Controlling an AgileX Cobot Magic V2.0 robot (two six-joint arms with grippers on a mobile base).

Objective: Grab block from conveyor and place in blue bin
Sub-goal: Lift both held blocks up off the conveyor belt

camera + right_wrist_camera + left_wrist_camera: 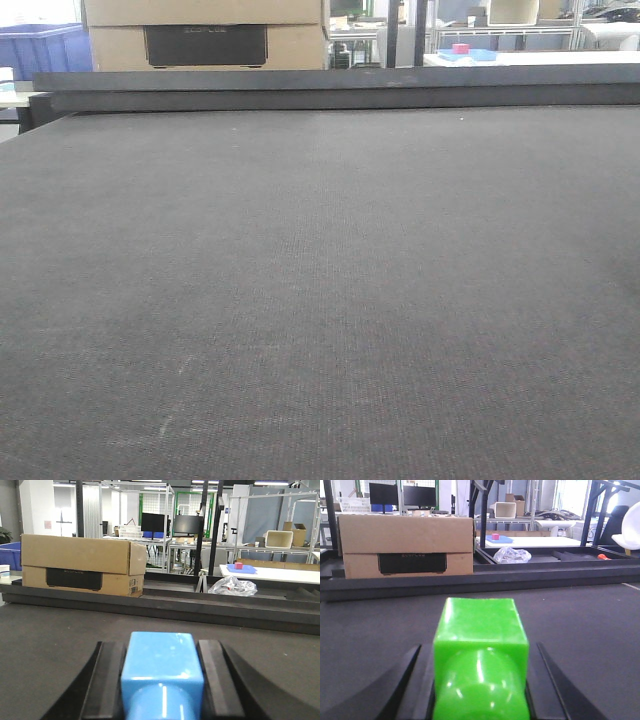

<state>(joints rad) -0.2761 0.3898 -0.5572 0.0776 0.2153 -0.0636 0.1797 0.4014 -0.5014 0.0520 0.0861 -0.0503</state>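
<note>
Stretching across every view, the conveyor (pixel 320 300) lay as a dark grey woven belt with faint scuffs toward its near side and a dark raised edge (pixel 340 90) along its far side. Beyond that edge stood a cardboard box (pixel 405 545) with a black panel low on its front. Just left of it, off the belt, was the blue bin (pixel 40 48). The left gripper (pixel 479 647) pointed along the belt toward the box, its dark jaws closed in on a green block (pixel 480 625) so that the inner pads (pixel 427 680) lay against the block's two sides. The right gripper (pixel 161 644) faced the same way, and its jaws pinched a blue block (pixel 161 657), with a pad (pixel 112 675) flat against each flank. Both blocks sat between the fingers low over the belt, though whether either touched the surface could not be told. Behind the far edge a crumpled plastic bag (pixel 231 586) rested to the right of the box. Farther back, a white table (pixel 280 574) carried a small pink cube (pixel 239 566) on a blue sheet.
</note>
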